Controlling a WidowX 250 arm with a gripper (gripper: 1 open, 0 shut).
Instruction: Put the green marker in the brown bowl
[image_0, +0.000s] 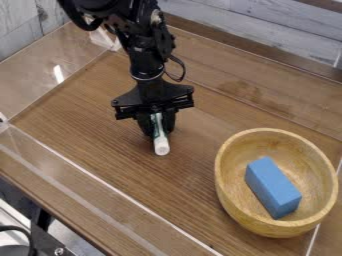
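The green marker (159, 139) lies on the wooden table, its white end pointing toward the front and its green cap tucked under the hand. My black gripper (155, 127) points straight down over the marker's upper part, its fingers closed around the barrel; it is shut on the marker, which still rests on the table. The brown bowl (234, 155) sits at the front right, a hand's width to the right of the marker, with a blue rectangular block (273, 186) lying inside it.
A clear plastic wall (80, 170) runs along the table's front and left edges. Behind the arm (134, 40) a pale plank wall stands at the back. Bare wood lies between marker and bowl.
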